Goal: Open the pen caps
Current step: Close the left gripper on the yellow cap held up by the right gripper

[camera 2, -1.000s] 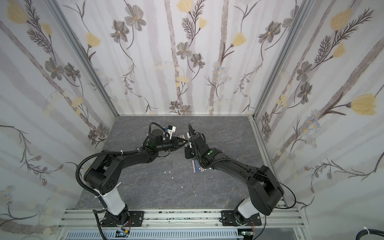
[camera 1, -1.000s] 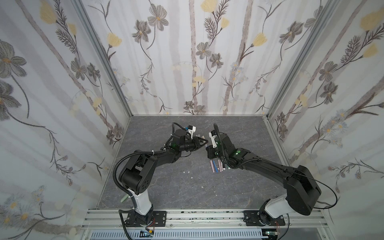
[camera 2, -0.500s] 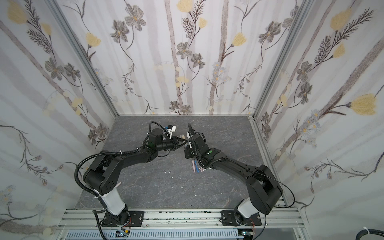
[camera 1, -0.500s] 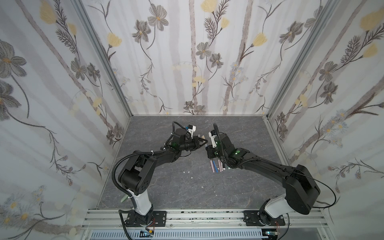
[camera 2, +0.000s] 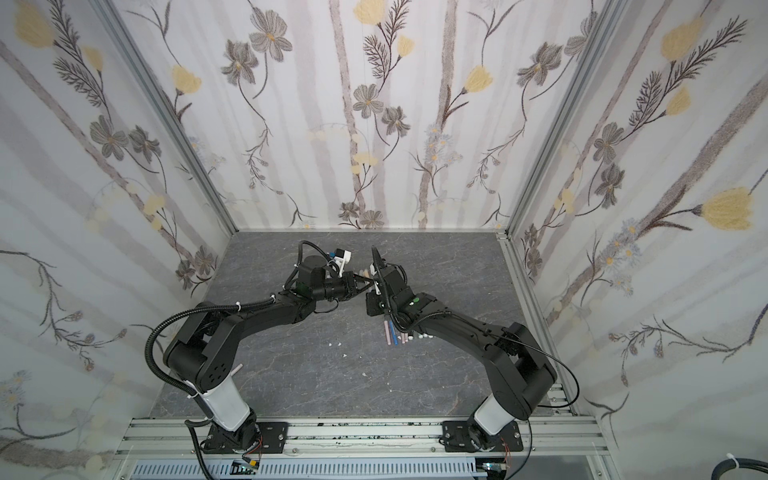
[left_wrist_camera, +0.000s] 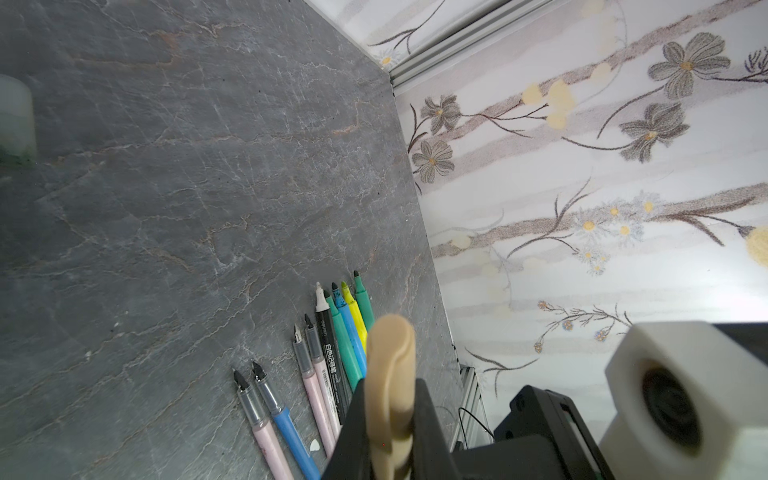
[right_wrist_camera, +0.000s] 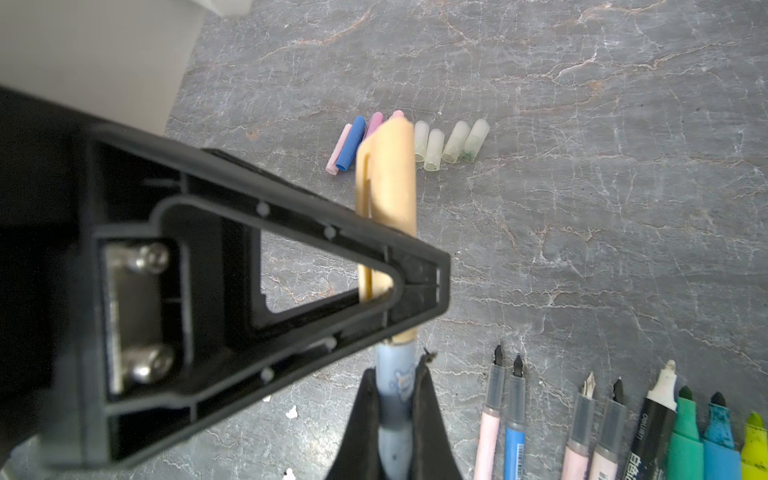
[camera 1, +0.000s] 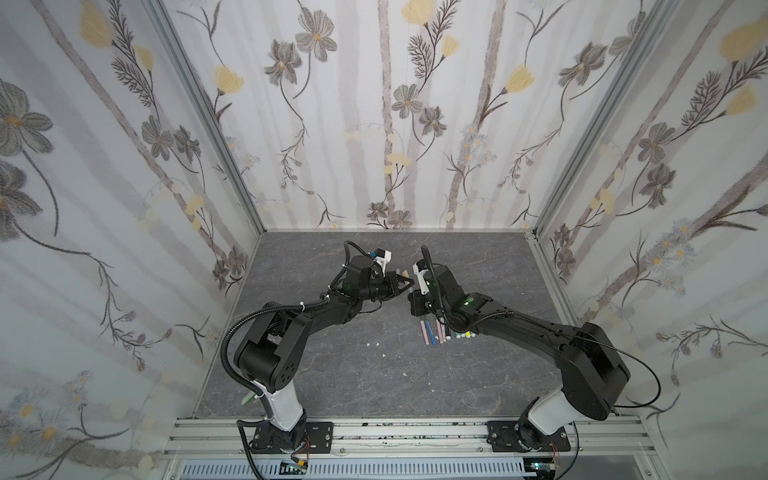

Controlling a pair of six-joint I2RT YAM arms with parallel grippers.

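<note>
My left gripper (left_wrist_camera: 390, 386) is shut on a tan pen cap (right_wrist_camera: 388, 178), which sticks out past its black fingers (right_wrist_camera: 415, 270). My right gripper (right_wrist_camera: 395, 386) is shut on the pale blue pen (right_wrist_camera: 395, 365) whose end the cap sits on. The two grippers meet tip to tip above the table's middle, the left gripper (camera 1: 406, 284) in both top views. Several loose pen caps (right_wrist_camera: 451, 143), translucent, blue and pink, lie in a row behind them. Several uncapped pens (left_wrist_camera: 328, 353) lie side by side beneath the right arm (camera 1: 436, 332).
Small white specks (camera 1: 374, 344) dot the grey stone-patterned table (camera 1: 332, 374) in front of the grippers. Flowered walls close in the back and both sides. An aluminium rail (camera 1: 395, 432) with the arm bases runs along the front.
The left gripper's jaws have closed on the tan cap. Both arms have stayed about where they were.
</note>
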